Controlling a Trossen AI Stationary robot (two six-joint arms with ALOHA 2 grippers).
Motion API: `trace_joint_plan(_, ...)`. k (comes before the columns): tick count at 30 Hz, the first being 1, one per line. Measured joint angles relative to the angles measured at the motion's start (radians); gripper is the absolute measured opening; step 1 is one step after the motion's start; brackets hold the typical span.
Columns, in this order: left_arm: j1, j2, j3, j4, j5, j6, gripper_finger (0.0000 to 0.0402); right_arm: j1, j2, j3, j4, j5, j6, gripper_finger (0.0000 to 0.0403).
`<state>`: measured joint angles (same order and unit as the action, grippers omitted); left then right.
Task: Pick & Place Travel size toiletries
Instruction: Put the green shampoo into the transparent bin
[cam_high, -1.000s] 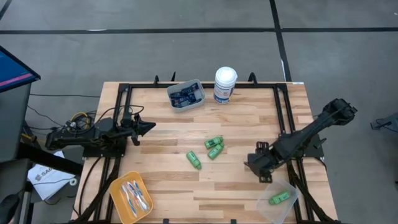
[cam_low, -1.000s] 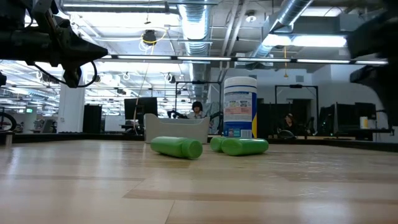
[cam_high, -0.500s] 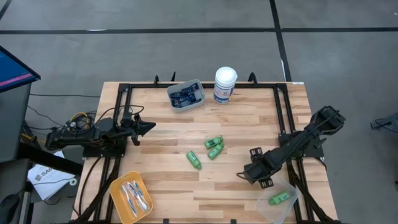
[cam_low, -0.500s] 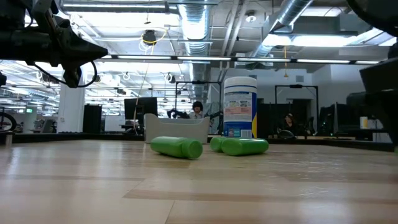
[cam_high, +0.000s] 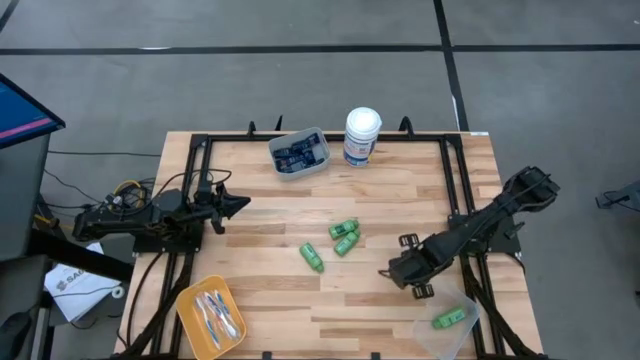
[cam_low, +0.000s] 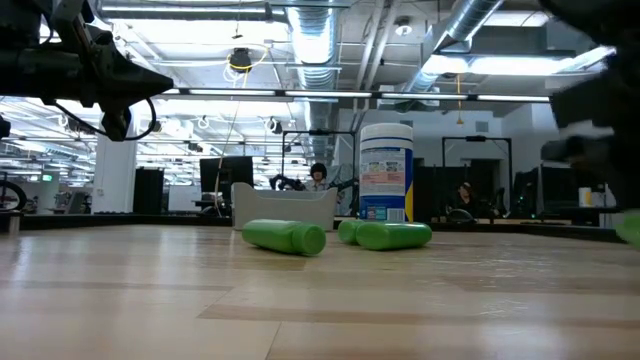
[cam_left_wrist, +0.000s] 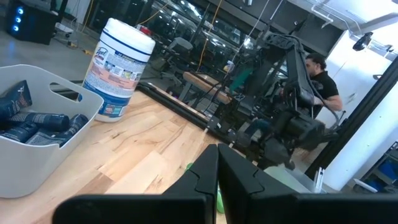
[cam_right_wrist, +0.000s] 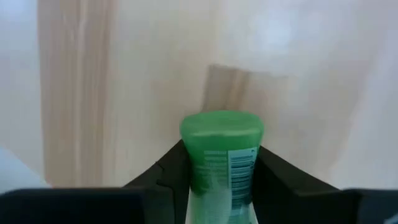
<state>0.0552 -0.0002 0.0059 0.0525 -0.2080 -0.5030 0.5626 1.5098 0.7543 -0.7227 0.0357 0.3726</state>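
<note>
Right gripper (cam_high: 398, 272), clamped on a green bottle (cam_right_wrist: 221, 163), has moved down toward the table. Bottle's long axis runs along the fingers, cap outward. Left gripper (cam_high: 238, 203): pinched closed, empty, near left edge.

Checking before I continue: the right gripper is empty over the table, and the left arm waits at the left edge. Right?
Not quite. The right gripper is shut on a green bottle, as the right wrist view shows. It is over the table, and the left gripper does wait at the left edge.
</note>
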Motion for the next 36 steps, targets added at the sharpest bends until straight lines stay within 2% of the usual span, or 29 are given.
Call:
trace_joint_plan(3, 0.0, 0.0, 0.0, 0.0, 0.0, 0.0, 0.0002, -0.022, -0.065, 0.019, -0.01, 0.009, 0.034, 0.0114)
trace_joint_plan(9, 0.0, 0.0, 0.0, 0.0, 0.0, 0.0, 0.0002, -0.035, -0.239, 0.097, -0.054, 0.025, 0.16, 0.0143)
trace_joint_plan(13, 0.0, 0.0, 0.0, 0.0, 0.0, 0.0, 0.0002, 0.035, -0.343, 0.13, -0.048, 0.018, 0.274, 0.0129)
trace_joint_plan(18, 0.0, 0.0, 0.0, 0.0, 0.0, 0.0, 0.0002, 0.189, -0.397, 0.134, -0.052, 0.014, 0.485, 0.0126)
trace_joint_plan(22, 0.0, 0.0, 0.0, 0.0, 0.0, 0.0, 0.0002, 0.333, -0.386, 0.134, -0.056, 0.013, 0.64, 0.0139)
trace_joint_plan(26, 0.0, 0.0, 0.0, 0.0, 0.0, 0.0, 0.0002, 0.433, -0.328, 0.134, -0.067, 0.01, 0.717, 0.0139)
trace_joint_plan(31, 0.0, 0.0, 0.0, 0.0, 0.0, 0.0, 0.0002, 0.484, -0.225, 0.135, -0.105, 0.004, 0.689, 0.0135)
trace_joint_plan(36, 0.0, 0.0, 0.0, 0.0, 0.0, 0.0, 0.0002, 0.485, -0.116, 0.135, -0.093, -0.089, 0.588, 0.0147)
